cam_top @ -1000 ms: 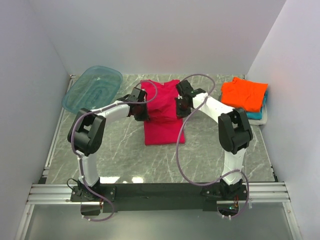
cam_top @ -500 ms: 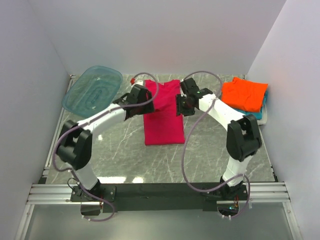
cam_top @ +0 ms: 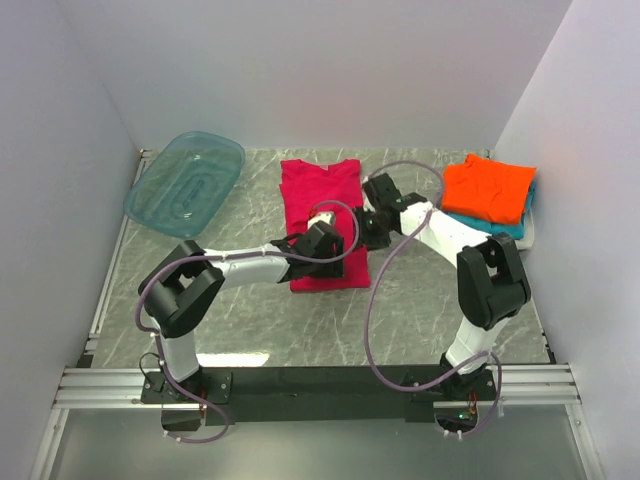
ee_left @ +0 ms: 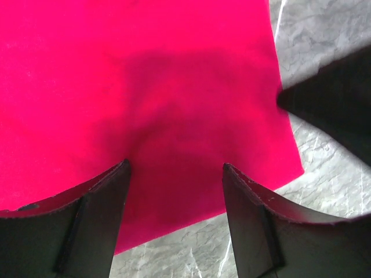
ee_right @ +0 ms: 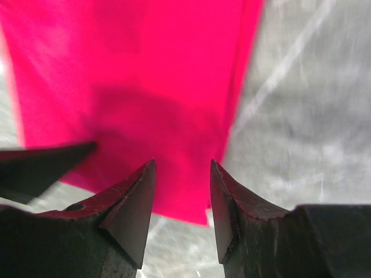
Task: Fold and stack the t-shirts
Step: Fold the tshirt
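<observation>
A crimson-magenta t-shirt (cam_top: 320,185) lies flat on the marble table (cam_top: 250,300), folded into a long strip at the centre. Over the strip's near right part hovers my left gripper (cam_top: 330,245), open; the left wrist view has cloth (ee_left: 145,87) below its empty fingertips (ee_left: 174,168). At the strip's right edge is my right gripper (cam_top: 368,228), also open and empty (ee_right: 182,165), above the shirt's near corner (ee_right: 145,87). At the far right a folded orange t-shirt (cam_top: 488,188) tops a teal one (cam_top: 505,230) and a grey-white one (cam_top: 530,236).
A translucent teal tub (cam_top: 185,180) sits at the back left. White walls close in the table on three sides. The two grippers hang close together; each shows as a dark shape in the other's wrist view, the right gripper (ee_left: 336,98) and the left gripper (ee_right: 40,168).
Both grippers have opened and let go of the crimson shirt's sides. The left arm swung from the shirt's left edge over to its near right part. The right gripper drifted slightly nearer.
</observation>
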